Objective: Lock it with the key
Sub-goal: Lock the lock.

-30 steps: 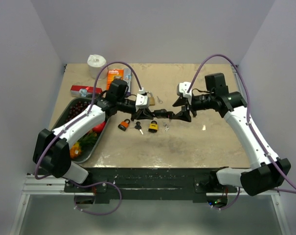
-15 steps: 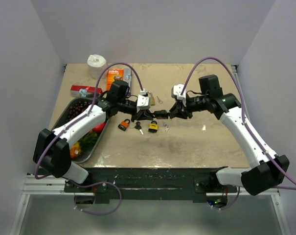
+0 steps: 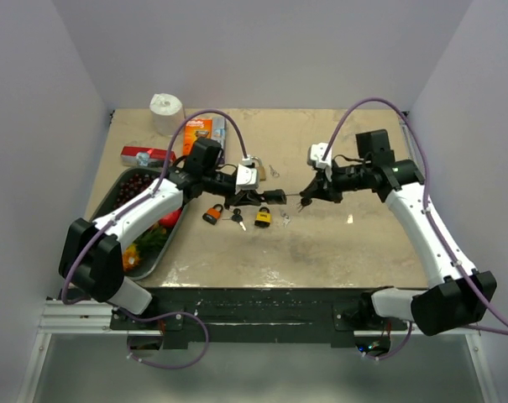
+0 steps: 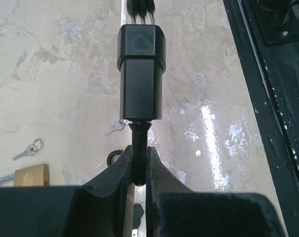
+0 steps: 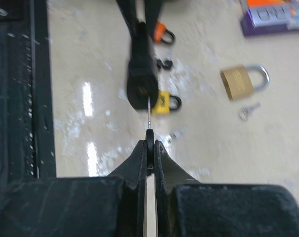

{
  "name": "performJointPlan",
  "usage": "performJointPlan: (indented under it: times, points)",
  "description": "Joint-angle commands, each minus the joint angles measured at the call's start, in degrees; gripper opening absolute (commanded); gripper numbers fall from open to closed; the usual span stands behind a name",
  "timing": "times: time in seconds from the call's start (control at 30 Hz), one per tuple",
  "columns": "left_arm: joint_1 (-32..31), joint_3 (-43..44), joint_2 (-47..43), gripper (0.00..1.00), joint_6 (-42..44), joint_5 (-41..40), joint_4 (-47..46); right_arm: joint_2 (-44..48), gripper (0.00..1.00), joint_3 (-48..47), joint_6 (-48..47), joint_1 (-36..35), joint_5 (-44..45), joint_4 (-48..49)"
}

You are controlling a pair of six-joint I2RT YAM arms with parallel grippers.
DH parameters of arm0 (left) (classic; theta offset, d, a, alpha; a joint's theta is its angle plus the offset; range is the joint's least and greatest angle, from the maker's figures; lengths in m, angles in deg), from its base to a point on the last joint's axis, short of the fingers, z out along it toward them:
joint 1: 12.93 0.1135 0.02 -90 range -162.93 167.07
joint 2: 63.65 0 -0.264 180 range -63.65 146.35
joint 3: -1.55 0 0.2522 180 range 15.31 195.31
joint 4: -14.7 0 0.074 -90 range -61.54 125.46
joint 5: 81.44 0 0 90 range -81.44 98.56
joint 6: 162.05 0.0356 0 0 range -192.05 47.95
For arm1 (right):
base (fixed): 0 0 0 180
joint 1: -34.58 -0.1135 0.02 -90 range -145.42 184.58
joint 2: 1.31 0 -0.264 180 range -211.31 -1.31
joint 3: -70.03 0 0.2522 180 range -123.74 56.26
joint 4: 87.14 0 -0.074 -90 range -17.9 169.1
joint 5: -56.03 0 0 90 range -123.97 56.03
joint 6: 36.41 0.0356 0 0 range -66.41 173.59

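Note:
A black padlock (image 4: 141,74) hangs in the air with its shackle pinched in my left gripper (image 4: 138,154), which is shut on it. In the top view the padlock (image 3: 275,197) sits mid-table between both arms. My right gripper (image 5: 150,144) is shut on the black head of a key (image 5: 149,136). The thin blade points straight at the padlock's (image 5: 141,84) bottom face and its tip meets that face. How deep the blade goes in I cannot tell. In the top view the right gripper (image 3: 309,195) stands just right of the key (image 3: 298,200).
On the table below lie a yellow padlock (image 3: 263,217), an orange padlock (image 3: 212,214), a brass padlock (image 5: 244,81) and small loose keys (image 3: 285,217). A metal tray (image 3: 111,195) of fruit lies at the left. A paper roll (image 3: 165,107) and boxes (image 3: 198,130) stand behind.
My right gripper came in to the left, shut on the key's head, then drew back slightly to the right. The left arm and padlock barely moved.

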Motion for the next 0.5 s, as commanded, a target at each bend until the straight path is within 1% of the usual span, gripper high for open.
performJointPlan:
  times: [0.0,0.03,0.1,0.17,0.2,0.33,0.47]
  points:
    - [1.2,2.5,-0.3,0.0,6.8,4.1,0.7,0.5,0.0,-2.9,-7.3,9.6,-0.2,-8.3]
    - [1.4,2.5,-0.1,0.0,7.3,4.0,1.5,0.2,0.0,-3.9,-8.1,10.9,-0.4,-10.7]
    - [1.7,2.5,0.4,0.0,8.1,3.6,1.9,-1.0,0.0,-4.2,-8.2,13.8,0.3,-11.4]
    - [1.8,2.6,0.6,0.0,7.9,3.4,1.8,-1.9,0.0,-3.4,-7.9,15.2,1.6,-11.8]
    - [1.8,2.7,0.7,0.0,7.6,3.2,1.6,-2.5,0.0,-2.6,-5.9,15.5,4.4,-11.2]
    - [1.8,3.1,0.8,0.0,5.1,2.7,-0.1,-5.5,0.0,3.2,-2.6,16.1,9.7,-8.6]
    - [1.8,2.2,0.4,0.0,2.0,1.8,-2.8,-7.2,0.0,6.8,0.2,16.1,11.3,-5.5]
